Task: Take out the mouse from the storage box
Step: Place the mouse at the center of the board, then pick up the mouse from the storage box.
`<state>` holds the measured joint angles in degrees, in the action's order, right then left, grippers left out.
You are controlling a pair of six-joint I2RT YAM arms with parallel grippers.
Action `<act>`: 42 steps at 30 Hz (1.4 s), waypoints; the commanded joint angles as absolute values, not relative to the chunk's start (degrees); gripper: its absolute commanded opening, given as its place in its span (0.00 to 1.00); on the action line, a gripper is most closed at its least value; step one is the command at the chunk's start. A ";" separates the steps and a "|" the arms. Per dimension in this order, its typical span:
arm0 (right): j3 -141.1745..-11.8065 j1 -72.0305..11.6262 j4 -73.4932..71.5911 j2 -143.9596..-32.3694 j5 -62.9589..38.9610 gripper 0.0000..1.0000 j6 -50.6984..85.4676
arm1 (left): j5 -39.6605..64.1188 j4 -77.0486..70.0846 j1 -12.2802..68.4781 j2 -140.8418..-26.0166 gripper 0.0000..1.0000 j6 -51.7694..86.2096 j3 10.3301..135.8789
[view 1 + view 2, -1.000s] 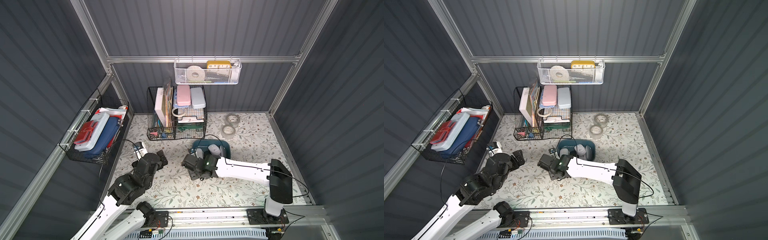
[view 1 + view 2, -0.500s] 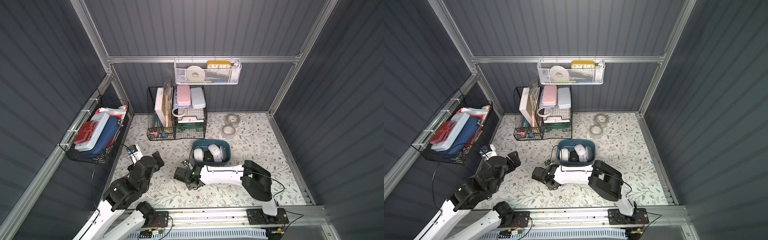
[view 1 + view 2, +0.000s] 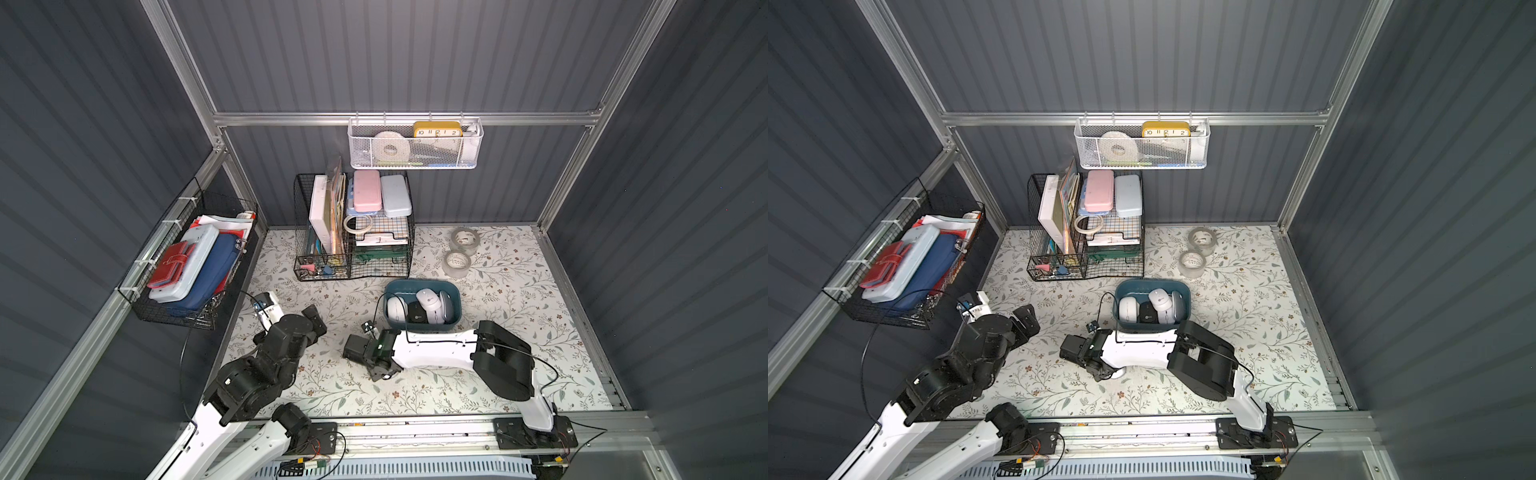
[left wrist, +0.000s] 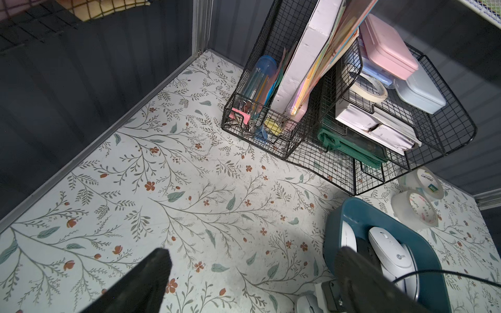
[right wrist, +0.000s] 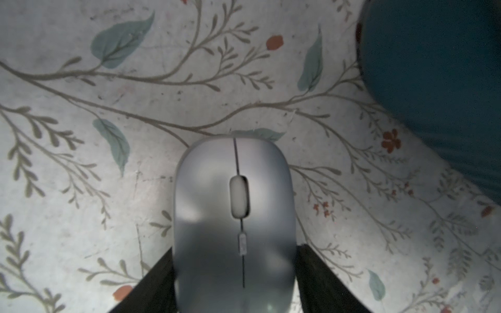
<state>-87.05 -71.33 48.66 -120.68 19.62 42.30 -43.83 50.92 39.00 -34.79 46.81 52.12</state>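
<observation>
A grey-white mouse [image 5: 234, 216] lies flat on the floral mat, in front of the dark teal storage box [image 3: 422, 328]. My right gripper [image 5: 235, 248] reaches down over it, one black finger just beside each long side of the mouse. In both top views only a sliver of that mouse [image 3: 386, 376] shows under the right gripper [image 3: 1106, 370]. Several more mice [image 3: 428, 301], white and black, still sit inside the box [image 3: 1152, 284]. My left gripper [image 3: 316, 318] hovers to the left, open wide and holding nothing; its wrist view shows the box [image 4: 352, 214] and the mouse [image 4: 305, 303].
A black wire organiser [image 3: 353, 232] with books and cases stands at the back. Two tape rolls [image 3: 457, 262] lie right of it. A white mesh basket [image 3: 415, 143] hangs on the back wall, and a black wire basket [image 3: 187, 266] on the left wall.
My right arm has drawn back from the box toward the front and come down, bringing the mouse onto the mat. The left arm has shifted only slightly.
</observation>
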 commanded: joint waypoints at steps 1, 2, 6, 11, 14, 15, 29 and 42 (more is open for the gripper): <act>-86.80 -71.57 48.53 -118.19 21.16 0.72 42.74 | -45.35 52.40 38.76 -34.30 0.99 47.54 52.49; -86.34 -71.70 48.29 -117.21 21.95 0.73 42.80 | -45.35 52.38 38.76 -34.28 0.99 47.46 52.48; -84.55 -71.74 47.97 -111.91 24.11 0.77 42.87 | -44.70 51.47 38.76 -35.00 0.99 46.44 52.60; -85.25 -71.35 52.31 -106.21 27.60 0.78 43.00 | -42.87 50.13 38.76 -36.51 0.99 45.38 52.53; -84.96 -69.76 54.26 -103.09 28.35 0.78 42.52 | -41.32 48.78 38.76 -37.65 0.99 44.69 52.38; -84.60 -69.13 54.62 -101.93 28.37 0.78 42.09 | -40.61 48.16 38.74 -38.08 0.99 44.28 52.19; -74.62 -55.66 53.03 -90.04 25.77 0.79 40.68 | -27.93 40.71 38.76 -50.06 0.99 41.64 50.94; -69.46 -41.67 40.59 -87.74 15.58 0.83 27.51 | -19.25 33.32 38.76 -58.85 0.99 41.22 50.29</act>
